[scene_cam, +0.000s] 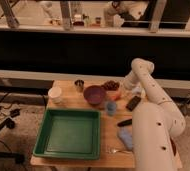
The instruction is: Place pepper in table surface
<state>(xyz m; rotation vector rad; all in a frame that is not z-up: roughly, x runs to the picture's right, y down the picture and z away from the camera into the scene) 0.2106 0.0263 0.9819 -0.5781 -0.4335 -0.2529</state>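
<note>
The pepper [117, 95] is a small orange-red shape at the back of the light wooden table [71, 99], just right of a purple bowl [94, 94]. My gripper [123, 90] hangs from the white arm directly over and against the pepper, below a dark red lumpy cluster [110, 85]. The gripper hides part of the pepper, and I cannot tell whether the pepper rests on the wood or is held.
A green tray [68, 132] fills the table's front left. A white cup [55, 94], a metal cup [79, 85] and a blue cup [111, 106] stand around the bowl. Two black objects [133, 102] [124, 122], a blue cloth [125, 137] and a utensil [115, 149] lie right.
</note>
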